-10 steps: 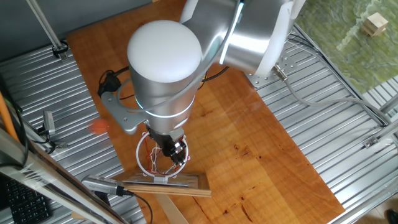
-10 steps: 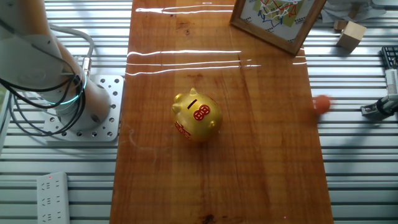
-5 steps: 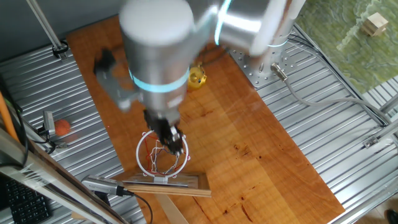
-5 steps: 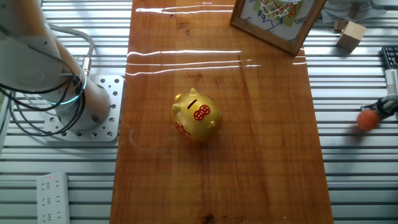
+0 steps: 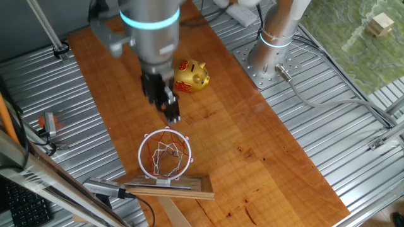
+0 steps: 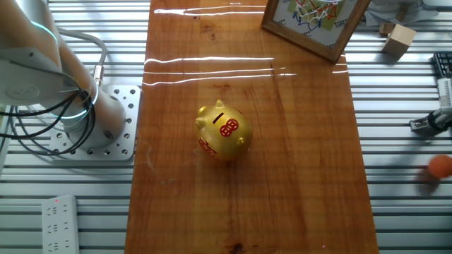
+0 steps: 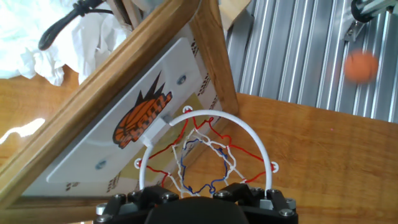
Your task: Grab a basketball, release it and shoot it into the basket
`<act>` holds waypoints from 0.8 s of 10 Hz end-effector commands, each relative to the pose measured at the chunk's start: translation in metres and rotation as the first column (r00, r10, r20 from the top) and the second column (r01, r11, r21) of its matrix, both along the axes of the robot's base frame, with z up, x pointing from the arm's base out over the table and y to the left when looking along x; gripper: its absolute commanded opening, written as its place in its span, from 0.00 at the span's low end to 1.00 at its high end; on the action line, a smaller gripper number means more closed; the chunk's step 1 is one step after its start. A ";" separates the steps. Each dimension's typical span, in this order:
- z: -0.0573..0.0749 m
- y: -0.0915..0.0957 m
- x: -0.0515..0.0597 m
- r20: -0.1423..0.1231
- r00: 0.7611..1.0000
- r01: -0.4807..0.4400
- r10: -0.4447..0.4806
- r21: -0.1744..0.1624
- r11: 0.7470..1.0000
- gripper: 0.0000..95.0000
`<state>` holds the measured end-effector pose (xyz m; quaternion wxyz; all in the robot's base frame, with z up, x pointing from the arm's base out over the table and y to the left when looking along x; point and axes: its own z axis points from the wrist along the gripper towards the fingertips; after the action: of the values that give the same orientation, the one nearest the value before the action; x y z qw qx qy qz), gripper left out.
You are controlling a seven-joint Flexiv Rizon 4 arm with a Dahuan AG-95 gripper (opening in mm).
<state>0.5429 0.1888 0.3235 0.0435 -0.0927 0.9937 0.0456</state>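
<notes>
Lying off the wooden bench on the ribbed metal, well apart from the basket [image 5: 165, 155], the basketball [image 6: 441, 166] is judged missed, while the end effector [image 5: 169, 107] is held empty above the wood, grip state undeterminable.

Basketball [image 7: 361, 66] blurred, seams unreadable, claw [image 5: 169, 108] fingertips perhaps motion-smeared, backboard [image 7: 134, 118] corners cropped

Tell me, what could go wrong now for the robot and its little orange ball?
The basketball lies off the wood on the ribbed metal, not in the basket. It might roll along the grooves, possibly out of reach. The tool holds nothing and hangs near the piggy bank, so a careless swing could knock that over.
</notes>
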 end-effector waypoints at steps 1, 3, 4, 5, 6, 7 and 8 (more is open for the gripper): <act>-0.006 0.000 0.003 -0.011 1.000 -0.003 0.003 -0.023 1.000 0.80; -0.011 -0.002 0.005 -0.010 1.000 -0.007 0.007 -0.025 1.000 0.80; -0.011 -0.002 0.005 -0.010 1.000 -0.011 0.011 -0.024 1.000 0.80; -0.011 -0.002 0.005 -0.009 1.000 -0.015 0.015 -0.021 1.000 0.80; -0.011 -0.002 0.005 -0.008 1.000 -0.017 0.017 -0.016 1.000 0.80; -0.011 -0.002 0.005 -0.008 1.000 -0.018 0.018 -0.013 1.000 0.80; -0.011 -0.001 0.005 -0.008 1.000 -0.018 0.018 -0.013 1.000 0.80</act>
<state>0.5482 0.1871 0.3123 0.0386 -0.1013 0.9933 0.0394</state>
